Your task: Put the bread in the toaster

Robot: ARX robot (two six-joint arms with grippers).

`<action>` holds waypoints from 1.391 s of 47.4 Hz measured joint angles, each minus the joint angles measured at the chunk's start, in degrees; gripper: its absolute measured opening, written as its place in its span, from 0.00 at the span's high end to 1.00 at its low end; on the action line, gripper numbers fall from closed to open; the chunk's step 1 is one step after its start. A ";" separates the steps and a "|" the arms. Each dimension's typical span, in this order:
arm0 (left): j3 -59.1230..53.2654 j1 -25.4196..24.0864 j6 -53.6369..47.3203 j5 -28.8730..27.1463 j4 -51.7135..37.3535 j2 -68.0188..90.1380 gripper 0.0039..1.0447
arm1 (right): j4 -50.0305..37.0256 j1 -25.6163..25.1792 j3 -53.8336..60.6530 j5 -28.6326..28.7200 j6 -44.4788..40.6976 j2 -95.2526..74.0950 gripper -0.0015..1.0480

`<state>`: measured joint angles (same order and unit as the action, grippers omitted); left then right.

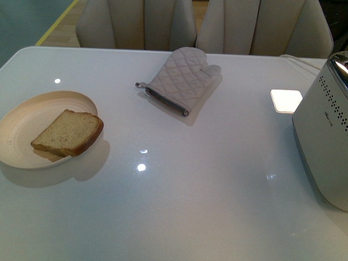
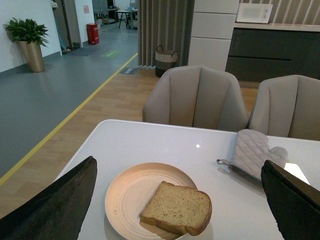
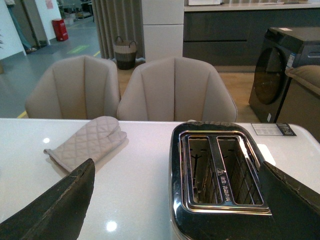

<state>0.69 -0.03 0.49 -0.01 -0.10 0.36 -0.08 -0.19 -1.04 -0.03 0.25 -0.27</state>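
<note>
Near table (image 1: 174, 212) edge, left side: bread (image 1: 68, 133) lies flat on plate (image 1: 16, 128), crust end reaching over the plate's rim. Right side, similar depth: toaster (image 1: 326, 147), upright, well apart from bread. Both slots face up and are empty in right wrist view. Further back, centre: oven mitt (image 1: 182, 79). Right of it, white pad (image 1: 286, 100) near toaster's far corner. Two chairs (image 1: 136, 22) behind table.

Task not begun; bread untouched.

Risks (judgement): slice is soft and lies flat, so a hard pinch could tear it, and a low approach could shove the plate across the glossy top. Slots are narrow. A tilted slice would likely catch on the metal rim and drop outside.

Pose: neither arm shows in front view. Left gripper (image 2: 179, 167) hovers short of plate and bread, pointing level forward, fingers spread wide, nothing between. Right gripper (image 3: 177, 165) hovers short of toaster, pointing level forward, fingers equally wide, empty.
</note>
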 joint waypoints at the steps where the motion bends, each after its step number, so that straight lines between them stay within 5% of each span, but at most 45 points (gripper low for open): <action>1: 0.00 0.00 0.00 0.00 0.00 0.00 0.06 | 0.00 0.00 0.00 0.00 0.00 0.00 0.09; 21: 0.28 0.26 1.01 -0.90 0.98 0.57 0.06 | 0.00 0.00 0.00 0.02 0.00 0.00 0.09; 24: 6.75 2.54 9.90 -8.48 15.91 9.14 0.06 | 0.00 0.00 0.00 -0.07 0.00 -0.02 0.09; 25: 10.99 2.36 16.39 -8.74 23.85 16.52 0.06 | 0.00 0.02 0.00 0.11 -0.02 0.02 0.09; 27: 12.96 1.09 21.24 -7.02 26.21 22.10 0.06 | 0.00 0.04 0.00 0.00 0.00 0.00 0.09; 32: 15.43 -5.90 24.22 0.20 18.80 33.83 0.06 | 0.00 0.04 0.00 0.02 0.00 0.00 0.09; 40: 20.65 -16.06 21.18 7.32 -7.80 65.29 0.06 | 0.00 0.04 0.00 0.02 0.00 0.00 0.09; 51: 29.92 -18.32 19.85 7.67 -24.44 95.67 0.06 | 0.00 0.04 0.00 0.00 0.00 0.00 0.09; 66: 42.25 -17.73 17.99 6.54 -28.37 121.52 0.06 | 0.00 0.04 0.00 0.02 0.00 0.00 0.09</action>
<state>42.94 -17.76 18.48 6.52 -28.47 121.89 -0.08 -0.14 -1.04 -0.01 0.25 -0.27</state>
